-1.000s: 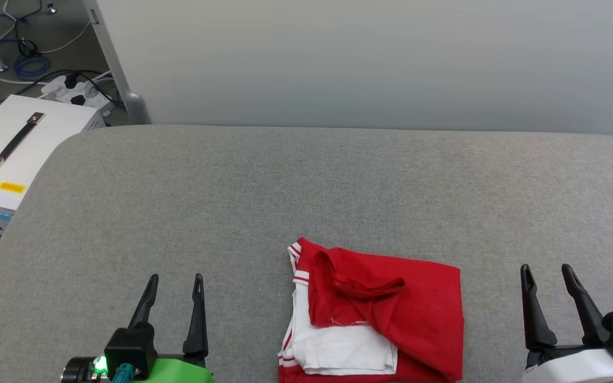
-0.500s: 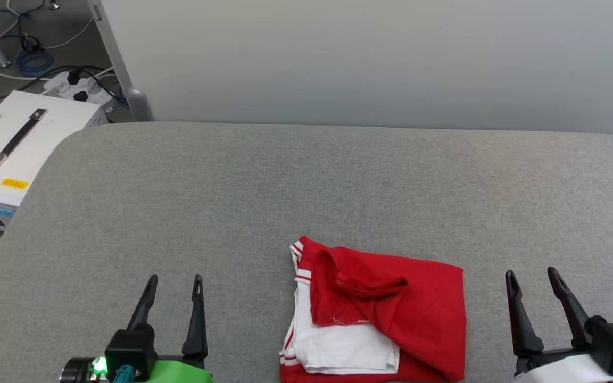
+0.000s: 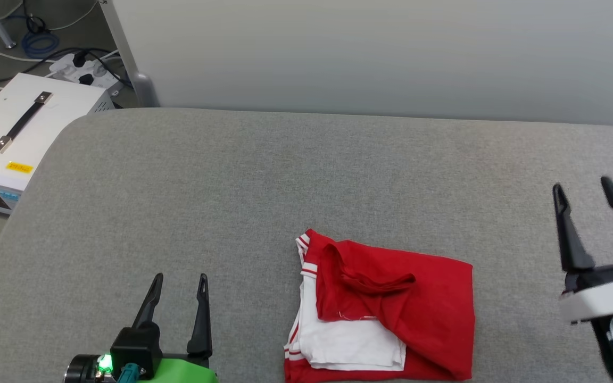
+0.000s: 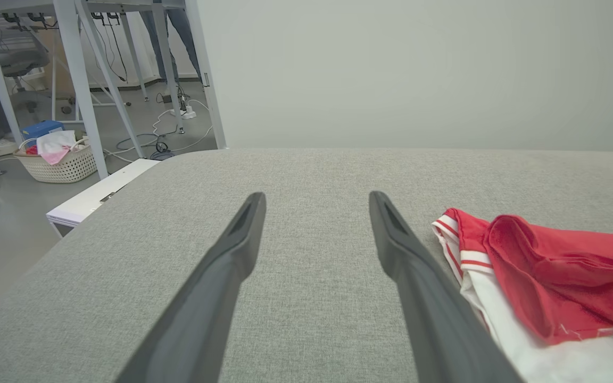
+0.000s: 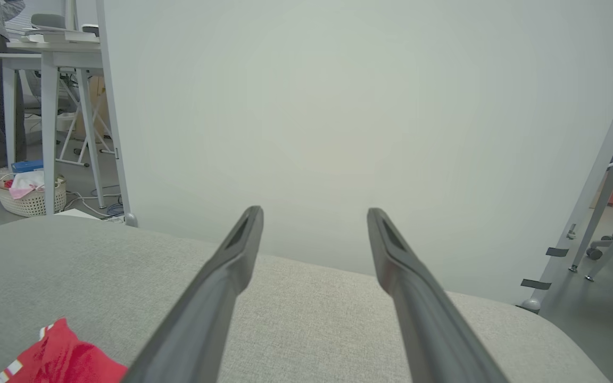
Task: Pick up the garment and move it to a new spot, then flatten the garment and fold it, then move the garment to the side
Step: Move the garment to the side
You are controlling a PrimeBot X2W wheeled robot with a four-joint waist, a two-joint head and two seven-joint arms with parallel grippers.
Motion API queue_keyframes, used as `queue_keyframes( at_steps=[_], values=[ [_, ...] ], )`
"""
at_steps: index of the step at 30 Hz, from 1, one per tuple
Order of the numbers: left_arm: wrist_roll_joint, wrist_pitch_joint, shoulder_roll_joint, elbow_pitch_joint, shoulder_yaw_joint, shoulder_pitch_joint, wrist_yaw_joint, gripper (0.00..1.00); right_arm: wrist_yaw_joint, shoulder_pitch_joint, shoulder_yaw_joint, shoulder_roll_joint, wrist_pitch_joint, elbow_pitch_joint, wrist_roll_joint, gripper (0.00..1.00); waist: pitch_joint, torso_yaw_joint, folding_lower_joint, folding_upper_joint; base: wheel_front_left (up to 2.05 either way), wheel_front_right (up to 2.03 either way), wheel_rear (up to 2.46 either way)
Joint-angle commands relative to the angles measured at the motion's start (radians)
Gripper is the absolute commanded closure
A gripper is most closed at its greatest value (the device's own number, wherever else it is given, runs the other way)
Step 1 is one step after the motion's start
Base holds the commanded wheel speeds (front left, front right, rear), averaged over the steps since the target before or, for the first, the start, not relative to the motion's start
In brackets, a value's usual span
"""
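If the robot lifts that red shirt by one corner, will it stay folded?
Probably not: the red shirt lies in loose, rumpled layers, so it likely droops and unfolds. It looks thin, probably light. Pushed, it may bunch on the cloth-covered table.

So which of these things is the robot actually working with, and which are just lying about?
For the job:
- shirt, lying on the table
- left gripper and right gripper, both open and empty

Just lying about:
- white box
- power strip
- cables on the floor
- basket
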Motion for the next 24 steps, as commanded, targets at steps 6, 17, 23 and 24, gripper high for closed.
queue_keyframes(
  at_steps=[6, 17, 23, 24],
  values=[
    [0.001, -0.006, -0.004, 0.005, -0.004, -0.036, -0.011, 0.0, 0.0, -0.131, 0.042, -0.093, 0.23, -0.007, 0.128, 0.0, 0.028, 0.028, 0.0, 0.0, 0.0, 0.0, 0.0],
    [-0.006, -0.006, -0.004, 0.01, -0.018, -0.063, -0.014, 0.0, 0.0, -0.127, 0.213, -0.244, 0.887, 0.073, 0.485, 0.0, 0.054, 0.076, 0.0, 0.0, 0.0, 0.0, 0.0],
    [-0.011, -0.006, -0.004, 0.007, -0.025, -0.08, -0.011, 0.0, 0.0, -0.11, 0.255, -0.232, 0.991, 0.125, 0.548, 0.0, 0.079, 0.092, 0.0, 0.0, 0.0, 0.0, 0.0],
    [-0.011, -0.006, -0.004, 0.007, -0.026, -0.082, -0.011, 0.0, 0.0, -0.11, 0.26, -0.226, 0.996, 0.136, 0.553, 0.0, 0.083, 0.094, 0.0, 0.0, 0.0, 0.0, 0.0]
  ],
)
